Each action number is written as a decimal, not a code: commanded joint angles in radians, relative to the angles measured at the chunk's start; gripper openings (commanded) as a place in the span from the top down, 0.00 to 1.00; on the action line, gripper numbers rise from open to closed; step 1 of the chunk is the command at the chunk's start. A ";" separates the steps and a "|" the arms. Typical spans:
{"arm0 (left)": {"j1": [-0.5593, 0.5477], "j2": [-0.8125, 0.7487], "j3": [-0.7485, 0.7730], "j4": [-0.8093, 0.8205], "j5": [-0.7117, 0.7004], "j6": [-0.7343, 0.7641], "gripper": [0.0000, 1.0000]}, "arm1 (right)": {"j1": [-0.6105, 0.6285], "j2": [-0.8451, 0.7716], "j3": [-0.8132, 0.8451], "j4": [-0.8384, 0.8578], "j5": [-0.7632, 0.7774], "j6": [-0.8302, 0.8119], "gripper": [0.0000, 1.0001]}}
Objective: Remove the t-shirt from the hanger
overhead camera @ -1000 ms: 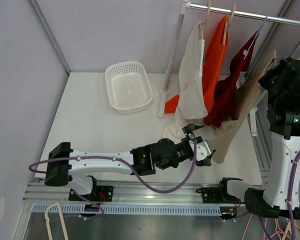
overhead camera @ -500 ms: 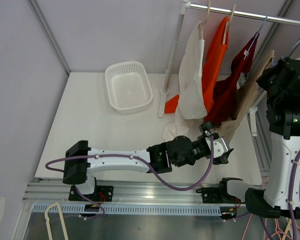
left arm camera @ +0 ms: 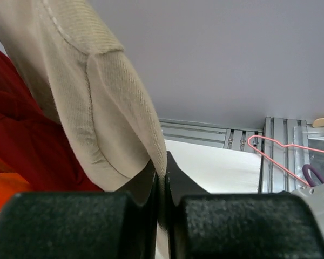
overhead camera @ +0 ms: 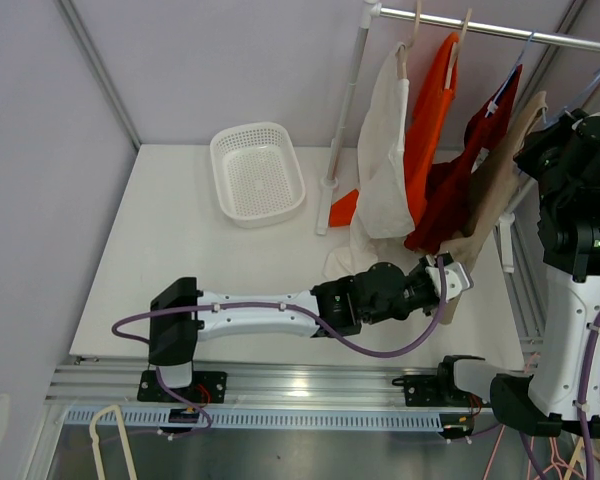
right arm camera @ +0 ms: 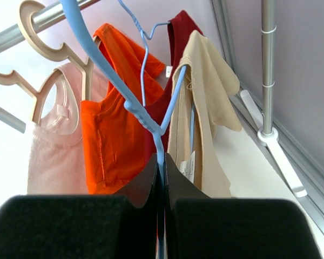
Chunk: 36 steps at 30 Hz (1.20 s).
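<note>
The beige t-shirt [overhead camera: 495,185] hangs at the right end of the row on a light blue hanger [right arm camera: 151,116]. In the right wrist view the t-shirt [right arm camera: 205,86] drapes over that hanger's right arm. My right gripper [right arm camera: 162,162] is shut on the blue hanger just below its fork. My left gripper [overhead camera: 458,280] reaches across to the t-shirt's lower end. In the left wrist view the left gripper [left arm camera: 162,167] is shut on a hemmed edge of the beige t-shirt [left arm camera: 108,108].
A cream garment [overhead camera: 385,150], an orange one [overhead camera: 425,120] and a dark red one [overhead camera: 460,170] hang left of the t-shirt on the metal rail [overhead camera: 480,28]. A white basket [overhead camera: 257,172] sits at the back left. The rack's upright pole [overhead camera: 342,120] stands beside it.
My left arm stretched rightward under the hanging clothes, and its gripper went from open to shut on the beige t-shirt's edge. The right arm stayed almost still.
</note>
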 commanded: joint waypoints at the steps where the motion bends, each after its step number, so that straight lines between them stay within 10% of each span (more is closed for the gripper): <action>1: -0.001 0.009 0.059 0.001 0.006 -0.028 0.94 | 0.008 -0.014 0.035 0.038 -0.029 0.023 1.00; 20: -0.161 -0.395 -0.108 -0.125 -0.108 0.015 0.99 | -0.003 0.078 -0.064 0.173 0.108 -0.092 1.00; 36: -0.176 -0.453 -0.428 -0.010 -0.042 -0.175 0.99 | -0.227 0.194 0.069 0.150 -0.099 -0.063 1.00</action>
